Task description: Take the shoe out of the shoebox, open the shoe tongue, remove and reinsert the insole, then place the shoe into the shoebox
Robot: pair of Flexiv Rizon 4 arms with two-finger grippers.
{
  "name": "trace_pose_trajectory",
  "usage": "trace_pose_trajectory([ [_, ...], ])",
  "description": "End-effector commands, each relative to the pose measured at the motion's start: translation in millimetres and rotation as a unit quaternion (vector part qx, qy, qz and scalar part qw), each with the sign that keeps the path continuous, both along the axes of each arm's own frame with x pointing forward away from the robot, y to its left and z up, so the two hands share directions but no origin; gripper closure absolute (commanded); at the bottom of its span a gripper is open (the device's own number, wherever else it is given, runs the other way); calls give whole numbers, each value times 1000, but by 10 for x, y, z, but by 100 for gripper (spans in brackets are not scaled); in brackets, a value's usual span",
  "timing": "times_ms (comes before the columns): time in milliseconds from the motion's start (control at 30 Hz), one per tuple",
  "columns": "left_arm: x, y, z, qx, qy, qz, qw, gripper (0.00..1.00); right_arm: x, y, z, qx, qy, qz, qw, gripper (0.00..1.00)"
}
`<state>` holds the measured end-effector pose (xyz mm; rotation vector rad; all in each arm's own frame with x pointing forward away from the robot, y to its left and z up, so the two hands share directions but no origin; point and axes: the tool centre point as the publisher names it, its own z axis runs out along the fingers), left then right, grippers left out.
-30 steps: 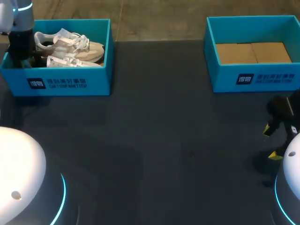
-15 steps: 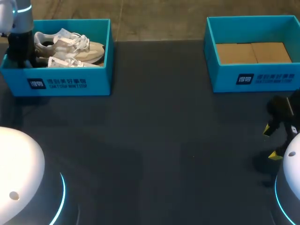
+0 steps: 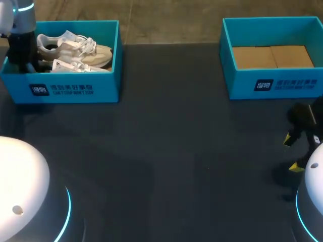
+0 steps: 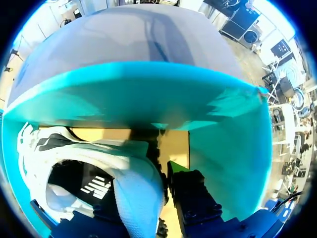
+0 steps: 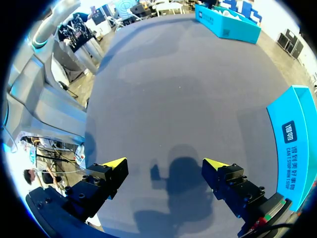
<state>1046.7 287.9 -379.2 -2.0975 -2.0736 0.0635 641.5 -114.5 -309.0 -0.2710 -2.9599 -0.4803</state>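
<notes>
The left teal shoebox (image 3: pixel 75 88) holds two white-and-beige sneakers (image 3: pixel 75 49). My left arm (image 3: pixel 22 40) reaches down into that box at its left end. In the left wrist view my left gripper (image 4: pixel 144 194) is shut on the white heel wall of a sneaker (image 4: pixel 136 186), with one finger inside the shoe opening and the other finger (image 4: pixel 190 196) outside, near the box's teal wall (image 4: pixel 148 94). My right gripper (image 3: pixel 291 152) hangs open above the dark table near the front right, and in its own view the right gripper (image 5: pixel 166 166) has nothing between its yellow tips.
A second teal shoebox (image 3: pixel 272 83), with only a bare cardboard floor inside, stands at the back right; its corner (image 5: pixel 297 144) lies beside my right gripper. The dark table (image 3: pixel 176 151) stretches between the two boxes.
My left gripper's fingers have closed onto the sneaker's heel, and the nearer shoe in the box shifted slightly. The right arm has not moved.
</notes>
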Motion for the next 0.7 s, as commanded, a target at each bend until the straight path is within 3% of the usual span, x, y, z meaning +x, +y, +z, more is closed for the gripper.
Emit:
trace_pose_trajectory([
  [33, -51, 78, 147, -12, -6, 0, 1000, 100, -10, 2, -2, -1, -1, 0, 1000, 0],
  [700, -58, 185, 466, -23, -18, 41, 999, 100, -10, 2, -2, -1, -1, 0, 1000, 0],
])
